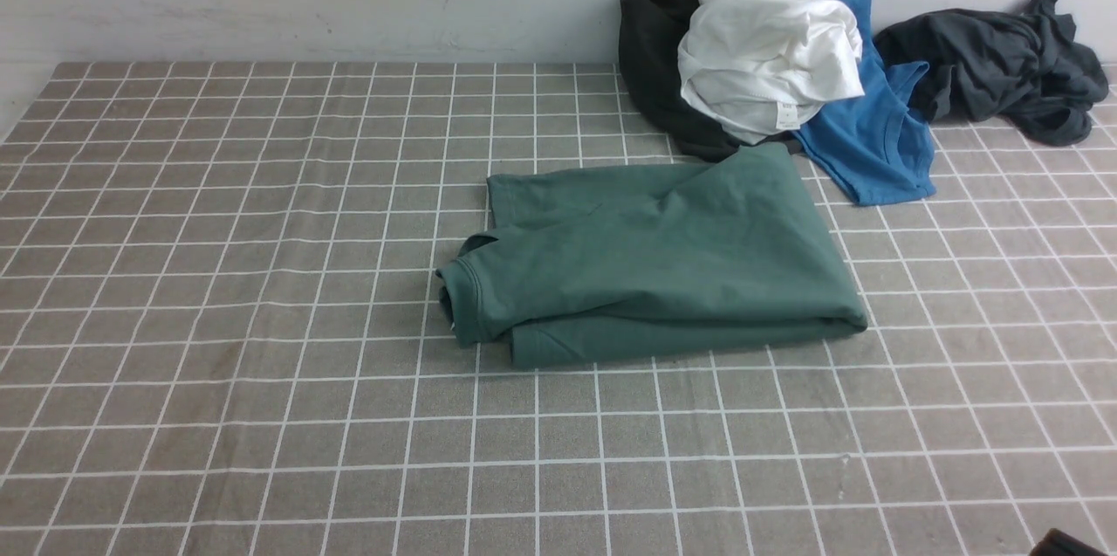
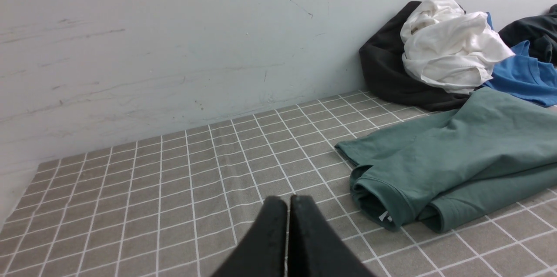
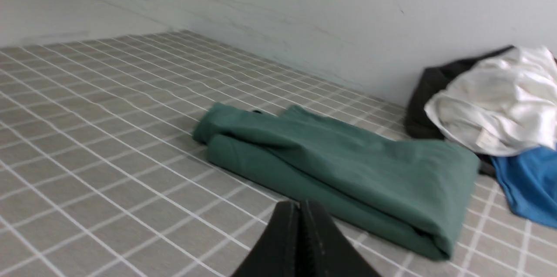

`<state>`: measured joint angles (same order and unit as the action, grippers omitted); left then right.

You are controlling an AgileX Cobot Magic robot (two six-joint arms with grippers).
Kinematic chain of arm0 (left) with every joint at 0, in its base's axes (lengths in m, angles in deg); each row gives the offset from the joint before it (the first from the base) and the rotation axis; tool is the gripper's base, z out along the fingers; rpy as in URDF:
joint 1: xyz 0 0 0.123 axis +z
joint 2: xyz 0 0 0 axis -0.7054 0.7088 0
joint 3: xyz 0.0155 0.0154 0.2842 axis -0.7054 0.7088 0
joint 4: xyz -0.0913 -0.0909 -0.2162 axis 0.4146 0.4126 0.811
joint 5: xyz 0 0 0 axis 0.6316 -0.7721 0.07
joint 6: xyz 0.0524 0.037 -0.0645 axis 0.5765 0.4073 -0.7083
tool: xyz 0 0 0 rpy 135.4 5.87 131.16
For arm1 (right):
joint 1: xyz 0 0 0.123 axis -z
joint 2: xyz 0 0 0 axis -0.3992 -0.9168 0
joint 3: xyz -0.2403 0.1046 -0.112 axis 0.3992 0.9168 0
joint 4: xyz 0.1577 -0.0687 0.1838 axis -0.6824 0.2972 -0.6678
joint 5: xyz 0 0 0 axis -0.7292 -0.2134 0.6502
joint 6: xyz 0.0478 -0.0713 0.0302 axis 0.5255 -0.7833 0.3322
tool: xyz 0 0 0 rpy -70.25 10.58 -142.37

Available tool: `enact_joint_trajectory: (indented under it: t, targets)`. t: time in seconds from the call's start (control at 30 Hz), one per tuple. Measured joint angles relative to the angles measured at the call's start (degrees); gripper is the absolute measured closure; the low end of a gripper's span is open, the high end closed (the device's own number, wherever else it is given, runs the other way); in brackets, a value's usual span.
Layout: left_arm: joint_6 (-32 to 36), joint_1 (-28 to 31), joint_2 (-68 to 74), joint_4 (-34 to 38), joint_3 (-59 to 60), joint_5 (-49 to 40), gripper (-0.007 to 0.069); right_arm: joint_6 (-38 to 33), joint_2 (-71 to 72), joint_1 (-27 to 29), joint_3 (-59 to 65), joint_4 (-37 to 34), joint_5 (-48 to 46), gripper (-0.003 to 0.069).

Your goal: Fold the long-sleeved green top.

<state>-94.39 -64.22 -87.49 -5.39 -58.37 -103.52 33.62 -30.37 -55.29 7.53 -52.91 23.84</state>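
Observation:
The green long-sleeved top (image 1: 654,255) lies folded into a compact bundle near the middle of the checked table, its ribbed neck and white tag facing left. It also shows in the left wrist view (image 2: 457,155) and the right wrist view (image 3: 339,159). My left gripper (image 2: 288,201) is shut and empty, held off the table short of the top's neck end. My right gripper (image 3: 299,204) is shut and empty, short of the top's front folded edge. Neither gripper's fingers show in the front view; only a dark corner (image 1: 1078,543) shows at the lower right.
A pile of clothes lies against the back wall at the right: a white garment (image 1: 768,58) on a black one (image 1: 654,50), a bright blue T-shirt (image 1: 873,137) and a dark grey garment (image 1: 1003,63). The blue shirt lies close to the green top's far right corner.

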Motion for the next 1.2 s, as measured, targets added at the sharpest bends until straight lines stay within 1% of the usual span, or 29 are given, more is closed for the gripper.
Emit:
enact_joint_trajectory:
  t: [0.03,0.1,0.13,0.17,0.2,0.23,0.27,0.33,0.37,0.47,1.07,1.2]
  targets:
    - [0.00,0.00,0.00,0.06,0.00,0.00,0.0631,0.00,0.00,0.91,0.00,-0.11,-0.16,0.0671]
    - [0.00,0.00,0.00,0.05,0.00,0.00,0.0631,0.64,0.00,7.39,0.00,-1.92,-1.92,0.0671]
    - [0.00,0.00,0.00,0.05,0.00,0.00,0.0631,0.82,0.00,12.24,0.00,-3.64,-2.39,0.0671]
    - [0.00,0.00,0.00,0.05,0.00,0.00,0.0631,0.96,0.00,15.01,0.00,-4.60,-2.67,0.0671]
    - [0.00,0.00,0.00,0.05,0.00,0.00,0.0631,0.96,0.00,15.69,0.00,-5.09,-2.82,0.0671]
    - [0.00,0.00,0.00,0.05,0.00,0.00,0.0631,1.01,0.00,20.73,0.00,-6.53,-3.34,0.0671]
    - [0.00,0.00,0.00,0.05,0.00,0.00,0.0631,1.08,0.00,23.76,0.00,-7.58,-3.90,0.0671]
    - [0.00,0.00,0.00,0.05,0.00,0.00,0.0631,1.08,0.00,26.12,0.00,-8.38,-4.67,0.0671]
    - [0.00,0.00,0.00,0.05,0.00,0.00,0.0631,1.09,0.00,28.14,0.00,-8.96,-6.52,0.0671]
    - [0.00,0.00,0.00,0.05,0.00,0.00,0.0631,1.09,0.00,29.30,-0.09,-9.17,-8.33,0.0671]
    - [0.00,0.00,0.00,0.05,0.00,0.00,0.0631,1.09,0.00,29.30,-0.09,-9.30,-8.40,0.0671]
    - [0.07,0.84,-0.02,1.09,2.46,1.38,0.0631,1.09,0.00,29.30,-0.09,-9.30,-8.45,0.0671]
